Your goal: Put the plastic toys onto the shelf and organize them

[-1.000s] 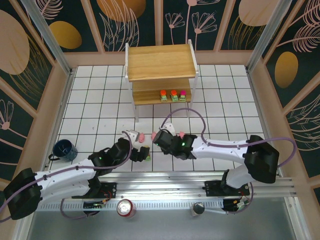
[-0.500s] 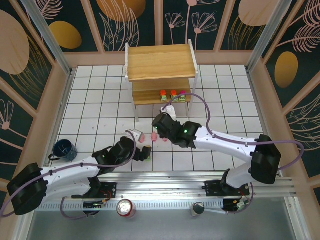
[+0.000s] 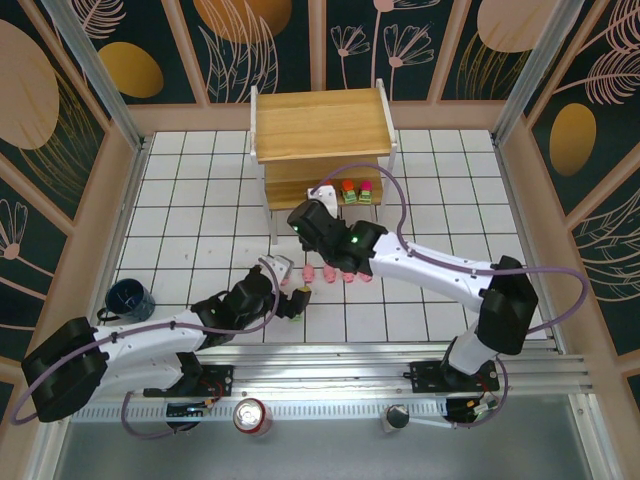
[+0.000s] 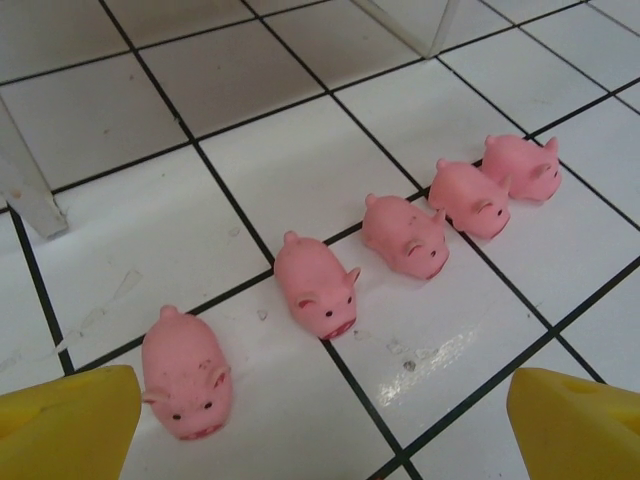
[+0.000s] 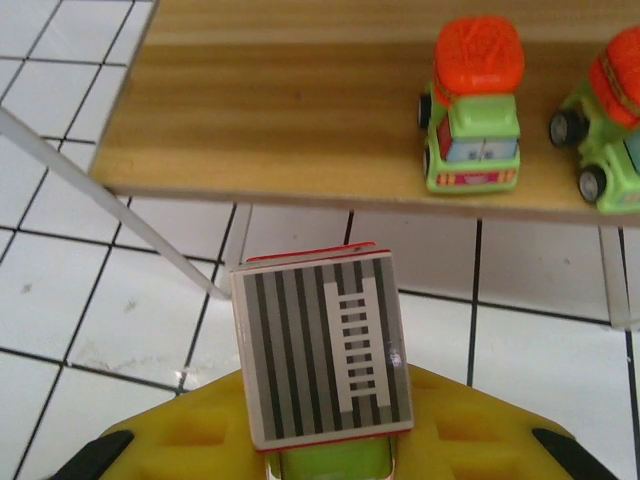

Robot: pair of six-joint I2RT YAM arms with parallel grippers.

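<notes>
Five pink pigs lie in a row on the white tiles: [image 4: 187,375], [image 4: 316,285], [image 4: 405,235], [image 4: 470,198], [image 4: 522,167]. In the top view the pigs [image 3: 328,273] sit in front of the shelf [image 3: 320,125]. My left gripper [image 4: 320,435] [image 3: 292,300] hovers open just short of the nearest pig, with nothing between its yellow fingers. My right gripper [image 5: 325,445] [image 3: 320,200] is shut on a grey-topped toy [image 5: 322,350] with a green base, held just in front of the shelf's lower board [image 5: 280,110]. An orange-topped truck [image 5: 475,110] and a second one [image 5: 615,120] stand on that board. A magenta-topped toy [image 3: 366,191] stands there too.
A thin white shelf leg [image 5: 110,215] slants just left of the held toy, and another leg [image 4: 25,190] stands by the pigs. A dark blue mug [image 3: 128,298] sits at the left. A red can [image 3: 251,416] rests on the near rail.
My right gripper has carried the grey-topped toy away from the pigs up to the shelf's lower board. My left gripper has edged right, toward the pig row.
</notes>
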